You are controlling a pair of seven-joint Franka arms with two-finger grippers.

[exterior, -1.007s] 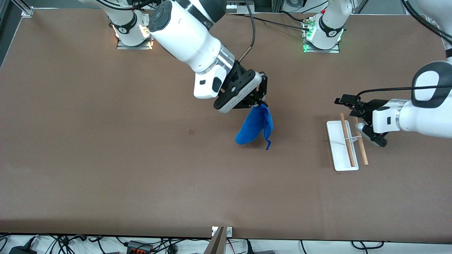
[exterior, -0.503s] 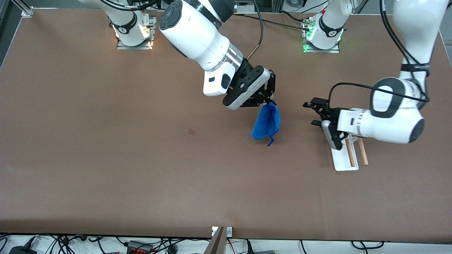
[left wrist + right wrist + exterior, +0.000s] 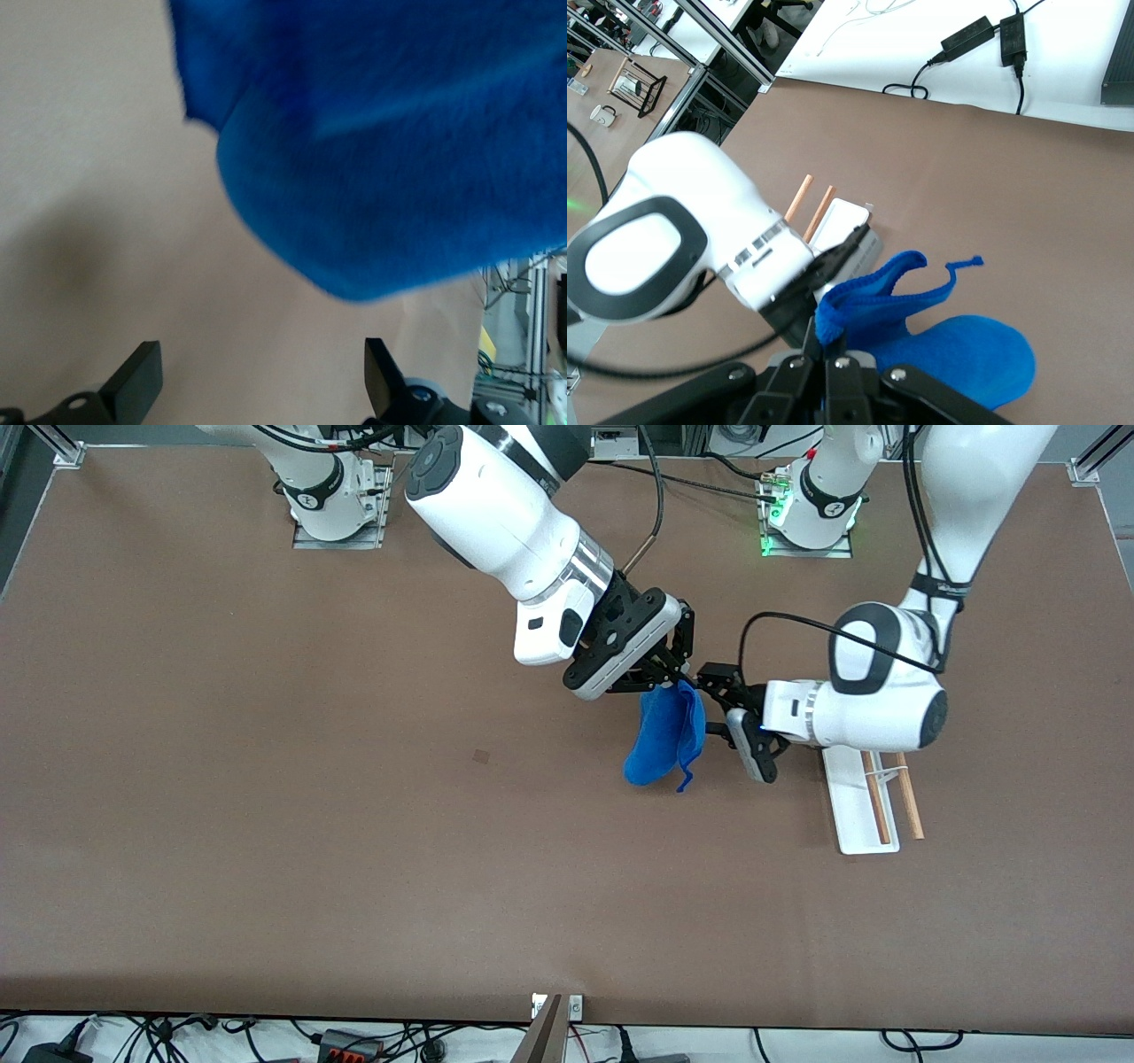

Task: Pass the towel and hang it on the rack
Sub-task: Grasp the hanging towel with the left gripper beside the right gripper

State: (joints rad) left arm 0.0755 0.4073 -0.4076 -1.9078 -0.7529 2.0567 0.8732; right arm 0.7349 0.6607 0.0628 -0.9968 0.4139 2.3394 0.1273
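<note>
In the front view, the right hand [image 3: 678, 677] is hanging above the middle of the brown desk [image 3: 266, 824], a little above the frame's centre, its fingers pinched closed on the top corner of the bright blue towel [image 3: 663, 735], which is dangling below it in loose folds with a thin tail at its lower edge. The left hand [image 3: 719, 695] is reaching in from the right of the frame, just beside the towel's upper edge, with its fingers spread apart. The rack [image 3: 864, 802] is standing on the desk at centre right, toward the left arm's end, partly covered by the left arm's white wrist; its white base and two wooden rods are showing below that wrist. In the left wrist view, the towel [image 3: 390, 142] is filling the upper right of the frame as a fuzzy blue mass, while two dark fingertips [image 3: 137, 381] are sitting wide apart at the bottom edge, gripping nothing. In the right wrist view, the towel [image 3: 939, 341] is spreading across the lower centre, pinched at the bottom edge by the right hand [image 3: 828, 359]; the left hand [image 3: 833, 261] is reaching toward it, and the rack [image 3: 833, 221] is lying just above centre-left.
</note>
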